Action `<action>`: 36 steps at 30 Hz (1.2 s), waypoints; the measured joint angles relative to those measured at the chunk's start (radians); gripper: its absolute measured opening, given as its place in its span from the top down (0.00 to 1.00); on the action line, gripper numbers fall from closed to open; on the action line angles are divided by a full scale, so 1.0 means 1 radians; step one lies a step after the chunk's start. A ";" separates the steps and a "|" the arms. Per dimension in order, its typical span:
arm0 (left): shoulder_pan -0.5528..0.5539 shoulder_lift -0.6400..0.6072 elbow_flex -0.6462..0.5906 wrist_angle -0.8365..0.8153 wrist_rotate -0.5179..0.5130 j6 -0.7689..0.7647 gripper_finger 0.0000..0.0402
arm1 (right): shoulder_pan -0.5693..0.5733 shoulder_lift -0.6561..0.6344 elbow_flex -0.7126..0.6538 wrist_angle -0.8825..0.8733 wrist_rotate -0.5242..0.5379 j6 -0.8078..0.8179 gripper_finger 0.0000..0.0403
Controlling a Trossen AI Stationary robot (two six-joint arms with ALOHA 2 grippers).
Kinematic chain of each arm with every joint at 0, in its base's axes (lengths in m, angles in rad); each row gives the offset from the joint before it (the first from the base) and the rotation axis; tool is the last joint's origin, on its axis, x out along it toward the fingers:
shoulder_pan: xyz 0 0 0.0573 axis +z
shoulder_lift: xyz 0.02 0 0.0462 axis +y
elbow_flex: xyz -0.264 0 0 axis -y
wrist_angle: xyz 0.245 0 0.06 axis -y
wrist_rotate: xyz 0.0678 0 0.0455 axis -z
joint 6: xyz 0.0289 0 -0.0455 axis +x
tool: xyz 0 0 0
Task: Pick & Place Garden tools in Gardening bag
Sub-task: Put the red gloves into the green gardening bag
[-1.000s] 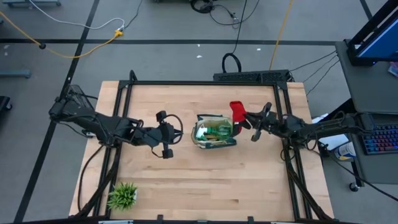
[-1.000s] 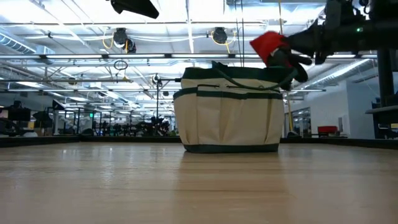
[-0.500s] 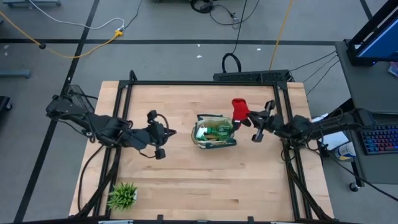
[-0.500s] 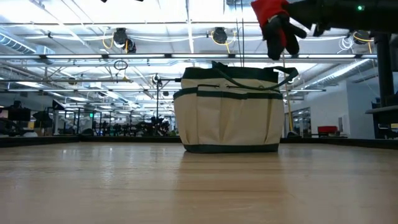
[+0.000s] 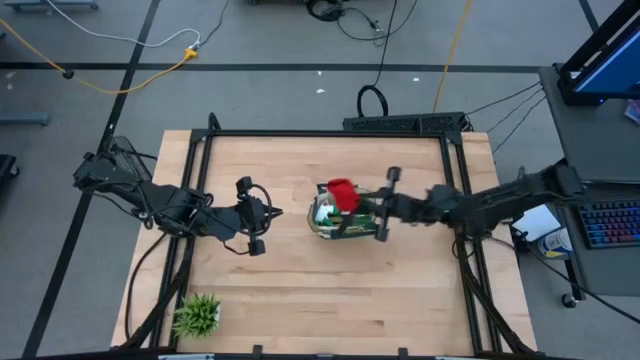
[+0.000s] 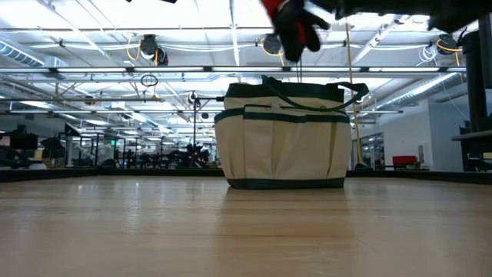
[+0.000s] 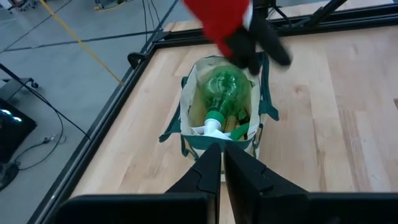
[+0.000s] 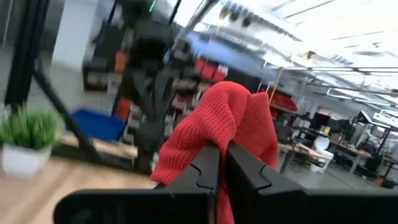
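Note:
The cream gardening bag (image 5: 345,222) with green trim stands upright on its base at mid-table (image 6: 283,135). A green spray bottle (image 7: 224,92) lies inside it. My right gripper (image 5: 360,202) is shut on a red-and-black glove (image 5: 342,192), high above the bag's open top (image 6: 292,27). My left gripper (image 5: 272,212) hovers shut and empty left of the bag, pointing at it (image 7: 221,168). My right gripper pinches the glove's red knit part (image 8: 231,127) between its two fingers. The fingers come roughly level from the table's right side. The glove is lifted clear over the bag's mouth, and its black fingers (image 7: 256,45) hang below the red part.
A small potted green plant (image 5: 197,314) stands at the table's near left corner. Bare wood lies in front of the bag (image 6: 246,231). A black frame (image 5: 330,133) runs along the table's edges.
My right gripper has risen with the glove and carried it toward the table's left, from beside the bag's far right corner to over its open top. My left gripper has drawn back a little toward the table's left edge.

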 joint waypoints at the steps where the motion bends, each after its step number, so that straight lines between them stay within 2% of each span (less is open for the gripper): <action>1: 0.000 0.000 0.000 0.000 0.000 0.001 0.94 | 0.000 0.037 0.028 -0.022 0.002 -0.021 0.99; 6: 0.000 0.000 0.000 -0.007 0.000 0.000 0.94 | -0.006 0.195 0.151 -0.096 0.082 -0.048 0.98; 9: 0.000 0.000 0.000 -0.021 0.000 0.000 0.94 | -0.008 0.247 0.180 -0.107 0.157 -0.111 0.98; 12: 0.000 0.000 0.000 -0.040 0.000 -0.002 0.94 | -0.019 0.273 0.181 -0.110 0.159 -0.128 0.98; 24: 0.001 0.006 0.000 -0.064 0.001 -0.015 0.94 | -0.031 0.290 0.181 -0.313 0.190 -0.164 0.98; 32: 0.010 0.074 -0.001 -0.054 0.002 0.048 0.94 | -0.029 0.289 0.182 -0.483 0.184 -0.204 0.98; 36: 0.034 0.109 -0.001 -0.046 0.002 0.045 0.94 | -0.029 0.289 0.182 -0.512 0.184 -0.230 0.98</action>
